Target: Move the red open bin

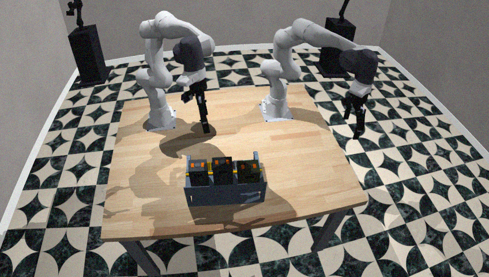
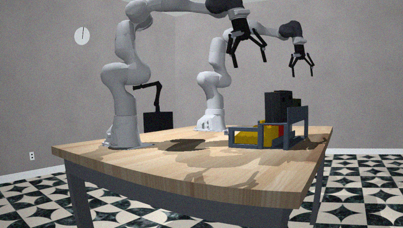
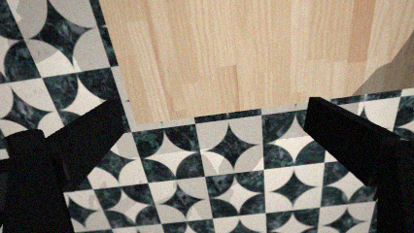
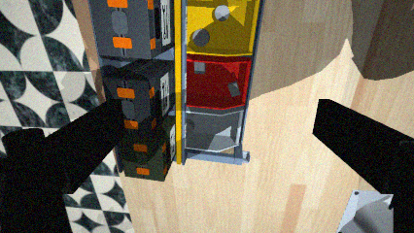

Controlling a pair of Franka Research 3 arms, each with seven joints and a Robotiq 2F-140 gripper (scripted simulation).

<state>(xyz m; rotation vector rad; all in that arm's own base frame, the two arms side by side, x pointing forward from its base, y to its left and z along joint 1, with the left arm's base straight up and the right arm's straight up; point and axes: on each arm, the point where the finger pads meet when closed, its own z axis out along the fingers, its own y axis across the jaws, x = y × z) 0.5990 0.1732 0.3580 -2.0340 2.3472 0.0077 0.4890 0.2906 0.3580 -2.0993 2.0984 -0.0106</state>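
From the top, the open left gripper (image 1: 351, 127) (image 2: 302, 76) (image 3: 214, 115) hangs past the counter (image 1: 308, 164) (image 2: 197, 169) (image 3: 233, 49) (image 4: 292, 146). In the exterior view, the right gripper (image 1: 204, 128) (image 2: 250, 64) (image 4: 219, 116) is spread wide, gripping nothing. The left wrist sees the counter's corner between its fingers. The right wrist shows the red bin (image 2: 280, 130) (image 4: 214, 97) on the shelf (image 1: 224, 196) (image 2: 297, 114) (image 4: 214, 156), between yellow (image 2: 270, 135) (image 4: 219, 46) and clear (image 4: 214, 131) bins, grey parts (image 4: 199, 67) inside.

Grey walls (image 1: 260, 23) (image 2: 180, 107) meet a checkered floor (image 1: 61, 209) (image 2: 353, 194) (image 3: 233, 194) (image 4: 44, 87); shadows cross the tabletop (image 1: 301, 164) (image 2: 220, 175) (image 3: 243, 49) (image 4: 287, 131) toward its front edge; a round clock (image 2: 81, 36) hangs beyond its back edge.
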